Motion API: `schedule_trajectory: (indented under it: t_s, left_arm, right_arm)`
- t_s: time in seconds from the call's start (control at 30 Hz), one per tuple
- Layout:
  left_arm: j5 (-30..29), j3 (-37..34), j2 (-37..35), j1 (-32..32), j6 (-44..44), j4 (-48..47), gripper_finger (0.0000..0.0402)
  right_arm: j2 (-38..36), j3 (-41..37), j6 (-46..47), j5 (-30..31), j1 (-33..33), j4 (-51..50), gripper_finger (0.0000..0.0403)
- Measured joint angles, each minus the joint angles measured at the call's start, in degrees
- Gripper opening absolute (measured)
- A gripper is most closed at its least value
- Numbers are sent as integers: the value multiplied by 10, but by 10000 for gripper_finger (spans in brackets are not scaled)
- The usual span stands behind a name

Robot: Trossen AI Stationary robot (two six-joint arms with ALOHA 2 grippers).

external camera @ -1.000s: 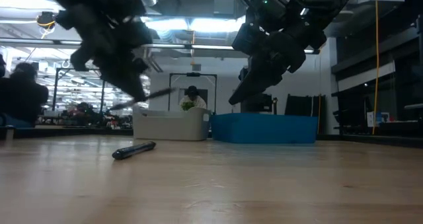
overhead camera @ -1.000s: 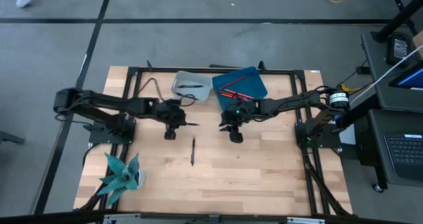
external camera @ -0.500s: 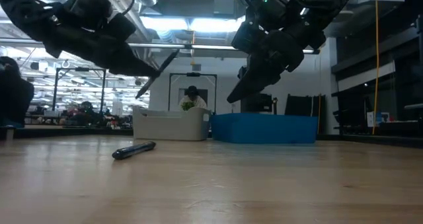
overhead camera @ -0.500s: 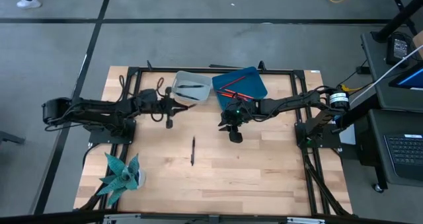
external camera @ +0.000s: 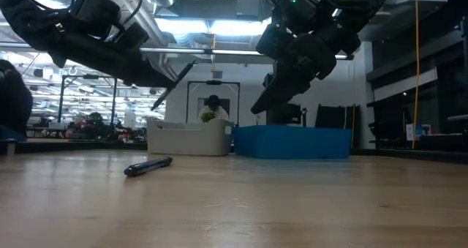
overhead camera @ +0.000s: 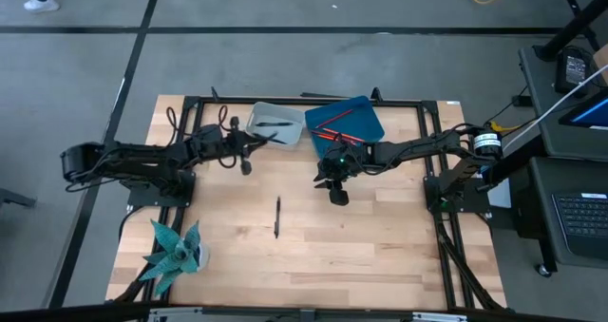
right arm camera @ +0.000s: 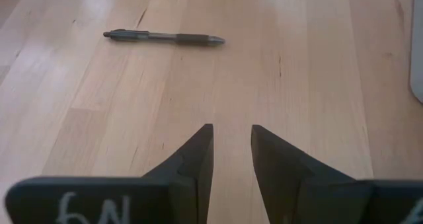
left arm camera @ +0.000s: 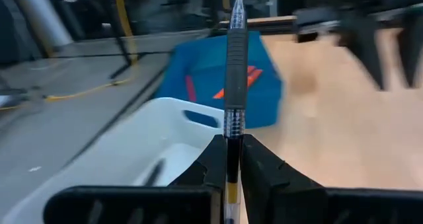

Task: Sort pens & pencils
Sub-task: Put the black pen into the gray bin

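My left gripper (left arm camera: 230,139) hovers by the near left side of the white bin (overhead camera: 275,123) and is shut on a black pen (left arm camera: 235,65). The low view shows that pen (external camera: 175,83) slanting up above the bin (external camera: 190,137). Another pen lies inside the white bin (overhead camera: 275,124). A third pen (overhead camera: 277,217) lies flat on the table, also seen in the low view (external camera: 148,165) and the right wrist view (right arm camera: 165,37). Red pencils (overhead camera: 334,121) lie in the blue bin (overhead camera: 366,124). My right gripper (right arm camera: 231,135) is open and hangs over the table centre (overhead camera: 334,184). My left gripper pinches the pen between its two fingers (left arm camera: 215,154) on the barrel just behind the dark grip sleeve (left arm camera: 231,126). The pen lies along the fingers, with its writing end (left arm camera: 238,6) sticking out past them. It is lifted clear of the table and tilts upward over the white bin's near side.
A teal paper plant (overhead camera: 176,251) stands at the table's near left corner. Both bins sit side by side at the far edge (external camera: 292,141). Bare wood (overhead camera: 380,246) stretches across the near half around the lying pen. A person shows far off in the room (external camera: 212,109).
My left gripper, still shut on the pen, has risen from low over the table centre and moved toward the far edge to the white bin. The pen has tipped from nearly level to slanting upward.
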Motion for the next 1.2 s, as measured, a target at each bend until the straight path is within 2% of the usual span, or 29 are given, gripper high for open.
schedule_trajectory:
  t_s: [0.2,0.5,0.6,0.83,0.97,1.2]
  left_arm:
    - [-73,0,25,1,6,48,18]
    - [-97,0,91,30,3,123,18]
    - [-92,1,115,39,6,159,18]
    - [-68,34,159,71,6,146,18]
    - [-26,51,177,90,6,143,18]
    - [-5,81,187,113,6,76,18]
  right_arm:
    - [0,0,0,0,0,0,103]
    - [0,0,-2,0,0,0,103]
    - [0,0,-2,0,0,0,103]
    - [0,0,-2,0,0,-2,103]
    - [0,0,-2,0,0,-5,103]
    - [0,0,-2,0,0,-24,103]
